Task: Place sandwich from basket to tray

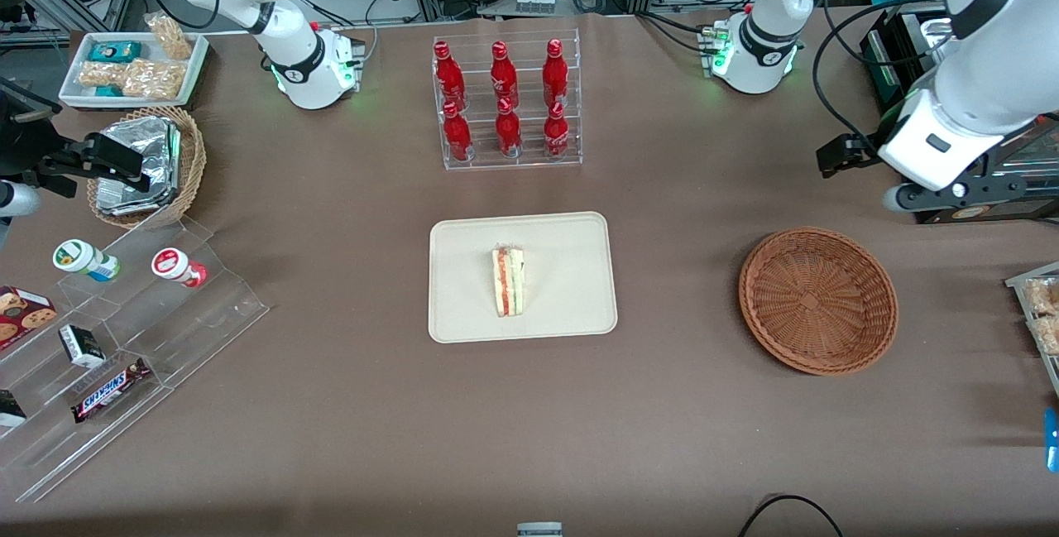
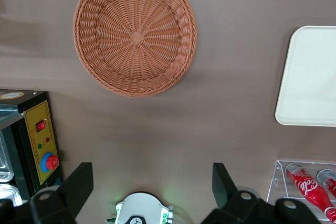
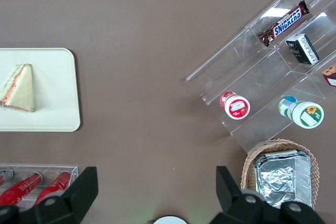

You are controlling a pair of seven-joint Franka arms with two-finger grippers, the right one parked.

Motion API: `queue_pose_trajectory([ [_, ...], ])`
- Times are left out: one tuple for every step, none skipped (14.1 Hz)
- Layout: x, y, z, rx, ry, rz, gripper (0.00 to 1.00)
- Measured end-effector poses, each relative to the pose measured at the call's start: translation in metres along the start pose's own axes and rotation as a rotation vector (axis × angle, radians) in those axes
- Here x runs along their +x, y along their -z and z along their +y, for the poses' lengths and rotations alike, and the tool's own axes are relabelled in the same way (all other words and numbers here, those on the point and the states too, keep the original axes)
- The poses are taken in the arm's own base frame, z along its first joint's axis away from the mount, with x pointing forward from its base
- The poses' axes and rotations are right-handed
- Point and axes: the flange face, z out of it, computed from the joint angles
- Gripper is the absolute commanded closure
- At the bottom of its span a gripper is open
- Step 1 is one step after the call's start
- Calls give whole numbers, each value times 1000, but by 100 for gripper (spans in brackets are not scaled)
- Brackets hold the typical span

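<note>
A sandwich (image 1: 508, 281) lies flat near the middle of the tray (image 1: 463, 322), at the table's centre. The basket (image 1: 817, 299), toward the working arm's end, holds nothing. Farther from the camera, the gripper (image 2: 152, 190) hangs above bare table, fingers (image 2: 79, 184) spread wide and holding nothing. The placing looks complete; the best move is probably to keep clear of the tray.

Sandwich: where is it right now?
Front view: the sandwich lies on the tray mid-table, nearer the camera than the bottle rack. The basket holds nothing; the open tool hovers above the table.
</note>
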Motion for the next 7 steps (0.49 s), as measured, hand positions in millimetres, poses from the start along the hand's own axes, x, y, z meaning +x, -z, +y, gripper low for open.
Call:
queue_pose_trajectory([
  [1, 1, -5, -3, 9, 3, 0],
  [1, 4, -11, -6, 19, 9, 0],
  [1, 9, -16, -9, 28, 19, 0],
  [0, 15, -20, -13, 36, 32, 0],
  [-2, 20, -24, -16, 43, 43, 0],
  [-3, 25, -29, -20, 53, 52, 0],
  [-4, 28, -35, -25, 64, 58, 0],
])
